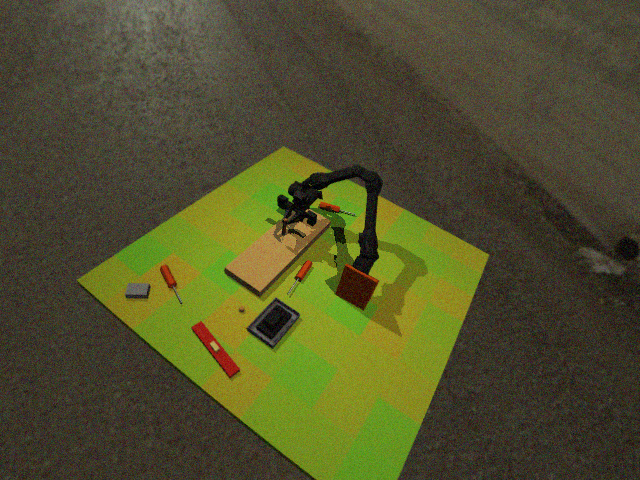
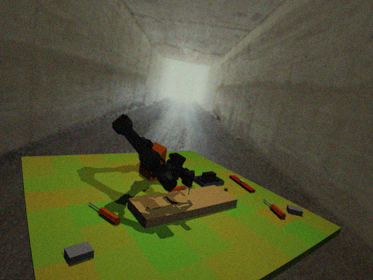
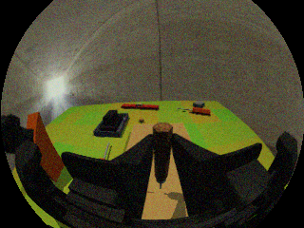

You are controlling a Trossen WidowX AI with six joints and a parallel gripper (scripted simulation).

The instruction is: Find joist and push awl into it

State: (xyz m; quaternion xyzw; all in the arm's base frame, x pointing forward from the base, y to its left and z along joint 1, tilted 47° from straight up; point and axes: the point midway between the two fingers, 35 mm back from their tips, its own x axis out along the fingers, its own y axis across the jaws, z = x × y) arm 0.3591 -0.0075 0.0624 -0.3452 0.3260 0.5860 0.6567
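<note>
My gripper (image 1: pixel 284 223) (image 2: pixel 192 177) (image 3: pixel 162 139) grips the awl (image 1: pixel 283 226) (image 2: pixel 189 189) (image 3: pixel 161 154) above the floor panel (image 1: pixel 268 259) (image 2: pixel 211 197) (image 3: pixel 163 204); piercing seems next, needing one straight downward push over the joist.

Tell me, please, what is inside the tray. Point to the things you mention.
A black block, probably the stud finder (image 1: pixel 275 320) (image 2: pixel 208 175) (image 3: pixel 112 120), sits in the tray (image 1: pixel 260 335) (image 2: pixel 217 182) (image 3: pixel 101 133). The tray floor directly beneath it is covered and can't be seen.

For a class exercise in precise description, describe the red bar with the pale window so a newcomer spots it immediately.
On the green-and-ochre mat, find the dark tray. Beside it lies the flat red bar. Unlike the orange-handled screwdrivers, it has no shaft, only a pale window midway.
</note>
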